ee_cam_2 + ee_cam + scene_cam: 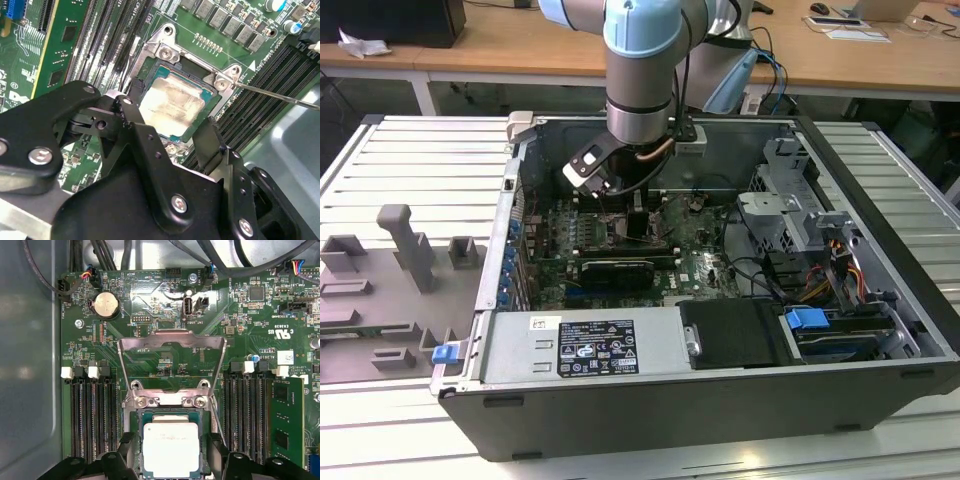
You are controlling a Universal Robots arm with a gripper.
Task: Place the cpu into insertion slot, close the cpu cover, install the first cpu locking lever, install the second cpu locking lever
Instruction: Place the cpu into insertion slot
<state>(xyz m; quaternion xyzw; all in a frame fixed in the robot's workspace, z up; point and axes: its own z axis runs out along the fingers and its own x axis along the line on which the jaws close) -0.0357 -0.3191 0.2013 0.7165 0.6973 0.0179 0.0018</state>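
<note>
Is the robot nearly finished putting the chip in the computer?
Not yet. Done: the cpu lies in the insertion slot. In hand: the open gripper straddles it. Left: the cpu cover is flipped open, and a locking lever sticks out unlatched.

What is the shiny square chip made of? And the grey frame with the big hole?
The cpu looks like metal on top: pale silver, catching light, with a green board rim. The cpu cover seems thin sheet metal, maybe steel: dull grey, bent edges.
</note>
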